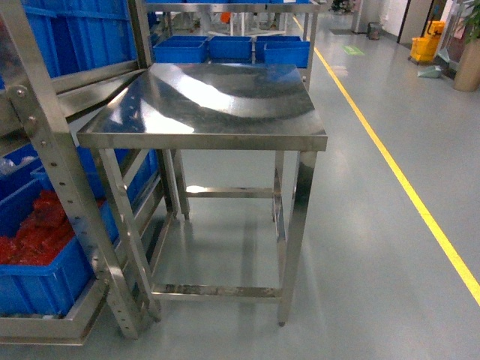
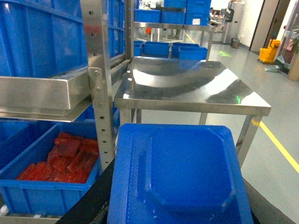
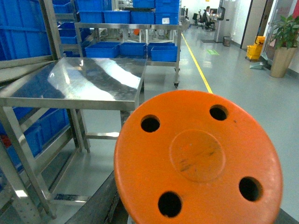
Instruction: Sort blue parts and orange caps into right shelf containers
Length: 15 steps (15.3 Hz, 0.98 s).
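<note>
Steel desk (image 1: pixel 210 105) bare-topped | blue part (image 2: pixel 180 172) and four-holed orange cap (image 3: pixel 198 156) seen close | both hands appear to be holding them | no writing legible

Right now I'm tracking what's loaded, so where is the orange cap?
The orange cap fills the lower foreground of the right wrist view, right of the steel table; the head view does not show it.

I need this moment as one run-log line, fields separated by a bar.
left wrist view: blue part fills foreground | right wrist view: orange cap fills foreground | steel table bare
</note>
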Tool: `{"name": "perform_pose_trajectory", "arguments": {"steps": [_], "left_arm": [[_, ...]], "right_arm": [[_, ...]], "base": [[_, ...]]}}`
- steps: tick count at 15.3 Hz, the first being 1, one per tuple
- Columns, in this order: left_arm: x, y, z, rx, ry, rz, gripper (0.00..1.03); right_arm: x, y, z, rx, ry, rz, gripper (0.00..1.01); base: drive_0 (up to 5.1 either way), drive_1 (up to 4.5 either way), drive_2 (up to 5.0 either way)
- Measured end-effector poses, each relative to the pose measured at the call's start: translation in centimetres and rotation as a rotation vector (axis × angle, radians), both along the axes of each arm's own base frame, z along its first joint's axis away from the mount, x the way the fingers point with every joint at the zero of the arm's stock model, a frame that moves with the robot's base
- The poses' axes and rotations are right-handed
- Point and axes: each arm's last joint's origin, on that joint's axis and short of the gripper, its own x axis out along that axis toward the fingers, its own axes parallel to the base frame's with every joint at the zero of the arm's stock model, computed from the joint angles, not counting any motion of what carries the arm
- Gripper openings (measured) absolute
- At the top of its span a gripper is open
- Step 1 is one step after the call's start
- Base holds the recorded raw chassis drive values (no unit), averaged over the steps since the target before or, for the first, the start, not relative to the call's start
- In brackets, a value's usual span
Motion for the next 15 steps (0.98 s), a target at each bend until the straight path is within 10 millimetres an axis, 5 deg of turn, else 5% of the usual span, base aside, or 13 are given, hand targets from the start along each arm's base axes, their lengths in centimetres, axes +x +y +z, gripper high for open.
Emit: {"name": "perform_pose_trajectory", "arguments": {"steps": [15], "left_arm": [[0.0,0.0,-0.06,0.0,0.006,0.0,0.42]], "right_arm": [[0.0,0.0,-0.07,0.0,0.007,0.001,0.44]], "base": [[-4.9,2.51,2.5]]}}
